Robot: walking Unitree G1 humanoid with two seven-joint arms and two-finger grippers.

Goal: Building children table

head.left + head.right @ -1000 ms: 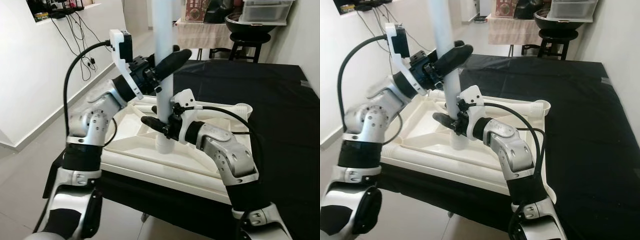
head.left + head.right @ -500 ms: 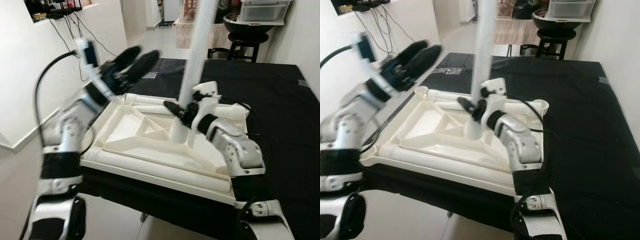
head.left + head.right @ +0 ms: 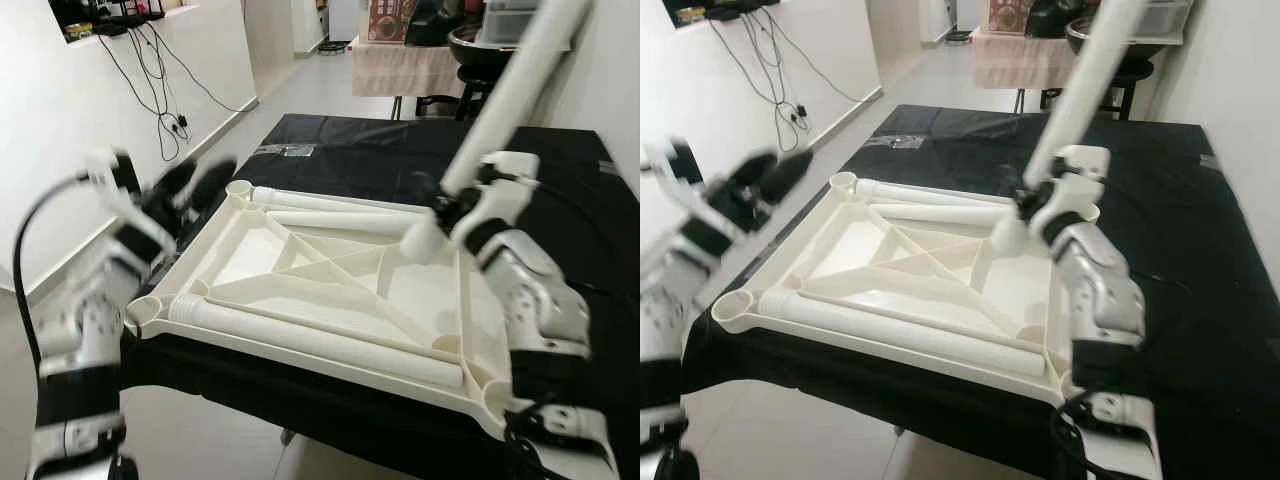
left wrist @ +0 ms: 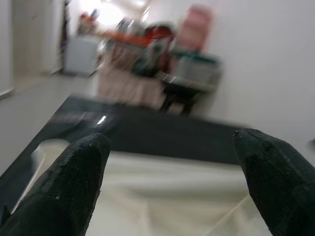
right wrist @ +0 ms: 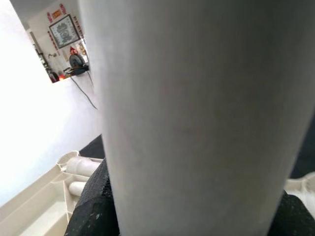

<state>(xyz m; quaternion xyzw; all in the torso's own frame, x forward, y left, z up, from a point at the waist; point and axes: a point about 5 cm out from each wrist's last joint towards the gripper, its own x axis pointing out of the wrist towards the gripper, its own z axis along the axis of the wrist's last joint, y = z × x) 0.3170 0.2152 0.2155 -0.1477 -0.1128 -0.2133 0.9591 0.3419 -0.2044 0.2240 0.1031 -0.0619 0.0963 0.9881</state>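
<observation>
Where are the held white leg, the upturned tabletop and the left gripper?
white leg (image 3: pixel 500 100), left eye view, mid shaft.
upturned tabletop (image 3: pixel 300 345), left eye view, near rim.
left gripper (image 4: pixel 167 167), left wrist view, between the open jaws.

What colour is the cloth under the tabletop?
Black; the cloth lies under the cream tabletop. It shows best in the right eye view.
</observation>
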